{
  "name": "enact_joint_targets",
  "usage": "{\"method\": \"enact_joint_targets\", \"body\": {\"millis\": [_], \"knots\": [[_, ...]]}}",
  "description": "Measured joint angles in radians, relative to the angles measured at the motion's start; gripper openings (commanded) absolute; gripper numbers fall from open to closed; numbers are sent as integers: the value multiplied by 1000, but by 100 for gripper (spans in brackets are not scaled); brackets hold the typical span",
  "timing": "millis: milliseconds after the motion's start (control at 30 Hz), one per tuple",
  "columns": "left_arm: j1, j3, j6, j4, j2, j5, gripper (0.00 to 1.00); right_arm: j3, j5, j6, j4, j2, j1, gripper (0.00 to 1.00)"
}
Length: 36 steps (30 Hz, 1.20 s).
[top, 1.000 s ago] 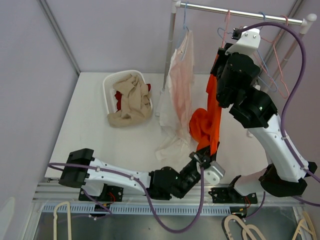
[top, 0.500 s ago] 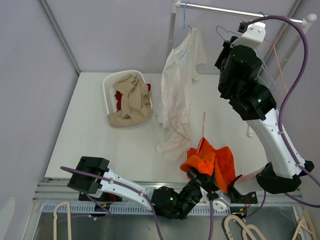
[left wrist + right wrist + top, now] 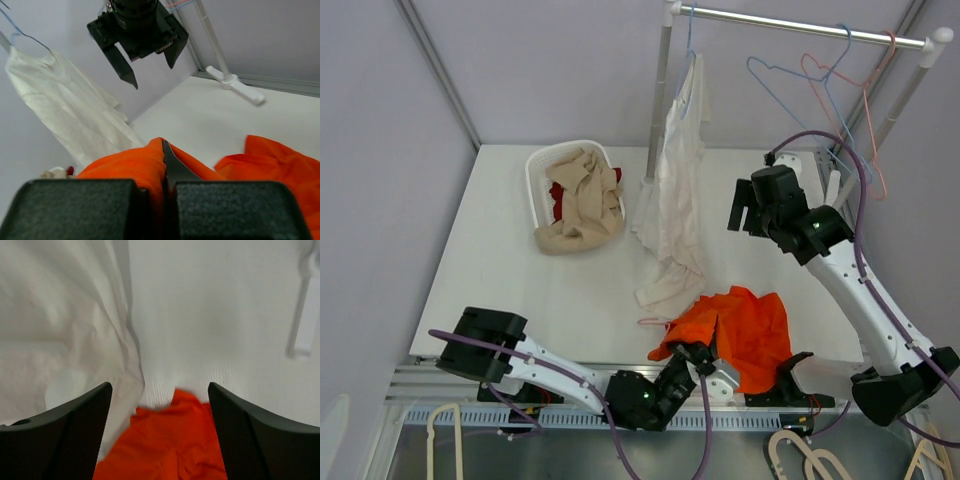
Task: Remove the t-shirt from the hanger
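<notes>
The orange t-shirt [image 3: 752,330] [image 3: 170,450] lies crumpled on the table near its front edge. My left gripper [image 3: 694,356] [image 3: 165,160] is shut on a fold of the orange t-shirt [image 3: 125,162] at its left side. A thin pink hanger [image 3: 653,322] shows on the table just left of the shirt, mostly hidden. My right gripper [image 3: 750,215] [image 3: 150,70] [image 3: 159,387] hangs open in the air above the table, behind the shirt, with nothing between its fingers.
A white shirt [image 3: 675,200] [image 3: 65,110] [image 3: 60,315] hangs from a blue hanger [image 3: 689,45] on the rail [image 3: 800,28]. A bare blue hanger [image 3: 790,80] and a pink one [image 3: 868,100] hang further right. A white basket [image 3: 534,170] of clothes stands back left. The rack's foot [image 3: 235,85] rests on the table.
The orange t-shirt came down from the rail to the table's front edge with my left gripper shut on it. My right gripper dropped from the rail and opened.
</notes>
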Motion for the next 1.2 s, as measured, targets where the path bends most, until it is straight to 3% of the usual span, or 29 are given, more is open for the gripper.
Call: {"method": "enact_joint_targets", "body": {"millis": [100,233,433,800,1200], "knots": [[-11,-2,-187,-108,-4,14,1,-101,-104,8,-41,-29,-31,84],[-13,13,-515,-415,-35,146,1,-113,-274,-25,-68,-76,-105,84],[-24,73,-763,-628,-59,348,1,-30,-545,-123,-98,-11,-109,83],[-30,72,-942,-848,-187,697,1,-13,-620,-208,-156,201,148,80],[-29,-33,-1006,-955,-412,770,1,-69,-643,-246,-159,332,366,76]]}}
